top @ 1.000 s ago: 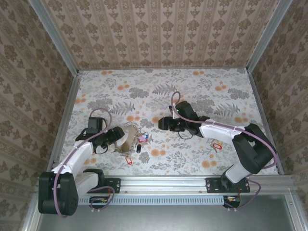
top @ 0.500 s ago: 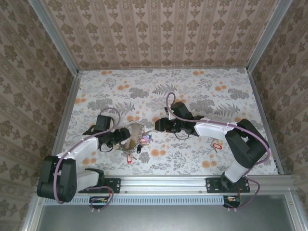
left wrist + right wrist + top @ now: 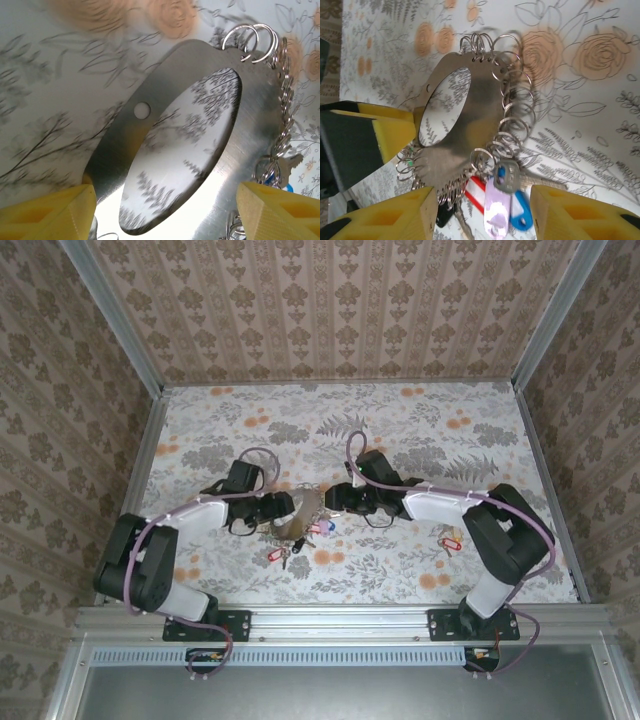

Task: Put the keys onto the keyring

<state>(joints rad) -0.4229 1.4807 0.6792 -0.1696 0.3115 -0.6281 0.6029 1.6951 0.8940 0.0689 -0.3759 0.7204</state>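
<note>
Your left tool (image 3: pixel 165 200) clasped the keyring (image 3: pixel 465 125) across its width at mid-bench (image 3: pixel 400 430). Your right tool (image 3: pixel 482 200), jaws apart and gripping nothing, straddled the tagged keys (image 3: pixel 506 176) hanging at the ring's five o'clock. Threading looked under way; next, you would likely need to fetch the loose red key (image 3: pixel 272 555) at the table's right.

I note a floral-print table (image 3: pixel 400 430). One red-tagged key (image 3: pixel 450 541) lies on it at right. Whether the central red tag (image 3: pixel 272 555) rests there, I cannot tell.
</note>
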